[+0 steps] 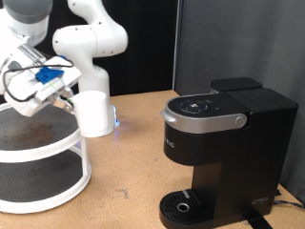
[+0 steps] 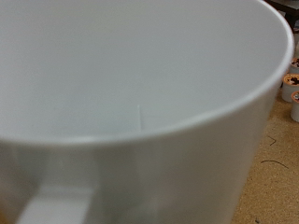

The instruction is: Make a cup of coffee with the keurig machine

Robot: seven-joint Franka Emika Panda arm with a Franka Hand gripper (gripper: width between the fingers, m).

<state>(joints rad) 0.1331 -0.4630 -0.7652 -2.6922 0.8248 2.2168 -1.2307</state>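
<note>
The white cup [image 2: 140, 84] fills the wrist view from very close, with its open mouth and part of its handle [image 2: 56, 201] showing. My fingers do not show in that view. In the exterior view my gripper [image 1: 63, 95] hangs over the top tier of a white round shelf [image 1: 57, 153] at the left, and the cup is held just right of it. The black keurig machine [image 1: 224, 143] stands at the exterior view's right with its lid down and nothing on its round drip base [image 1: 183, 205].
The arm's white base [image 1: 95, 113] stands just right of the shelf, with a blue light beside it. Small pods [image 2: 291, 89] sit on the wooden table past the cup's rim. A cable [image 1: 272, 205] lies by the machine.
</note>
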